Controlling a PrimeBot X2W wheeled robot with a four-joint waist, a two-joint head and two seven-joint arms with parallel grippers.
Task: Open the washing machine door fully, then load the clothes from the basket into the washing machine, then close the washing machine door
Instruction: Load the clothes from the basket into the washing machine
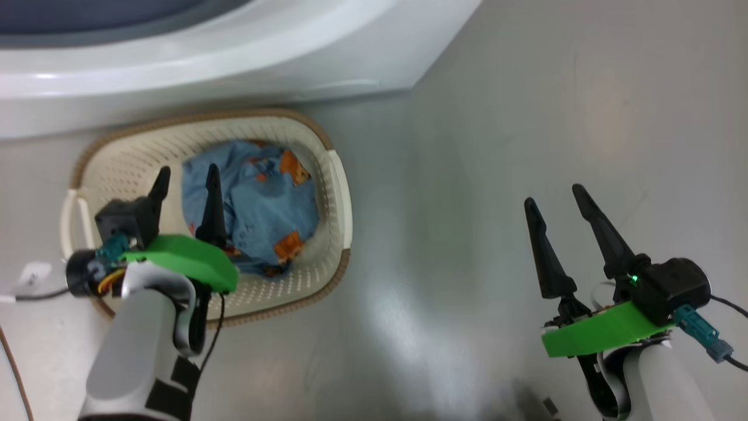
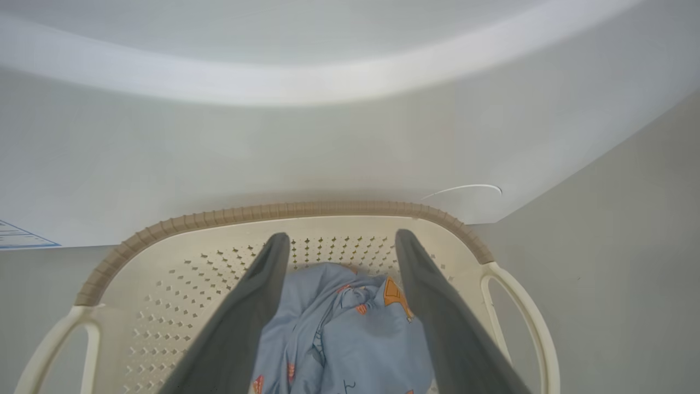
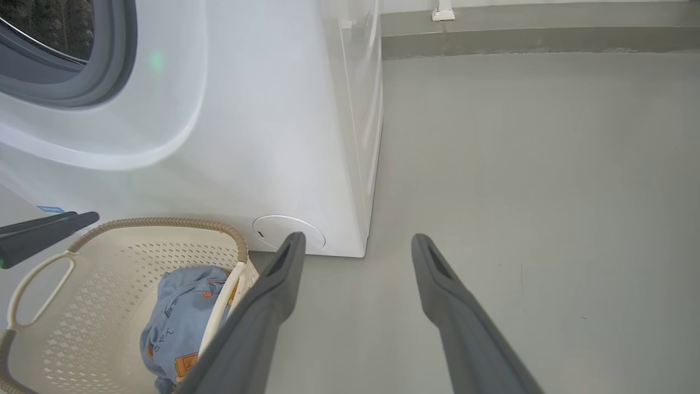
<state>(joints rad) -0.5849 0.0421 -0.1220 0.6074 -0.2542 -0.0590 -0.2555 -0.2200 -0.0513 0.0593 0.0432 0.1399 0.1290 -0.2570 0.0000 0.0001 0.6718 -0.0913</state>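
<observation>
Grey floor; basket with clothes

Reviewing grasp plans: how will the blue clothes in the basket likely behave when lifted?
The clothes lie crumpled in soft folds, so likely floppy, draping from a pinch. Bunched in one heap in the basket, they may lift only partly. Thin fabric, probably light.

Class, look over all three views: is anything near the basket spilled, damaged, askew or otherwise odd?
Nothing stands out. The clothes lie crumpled inside the basket, none on the floor. The basket sits upright before the washing machine. The left gripper and right gripper are open and empty.
</observation>
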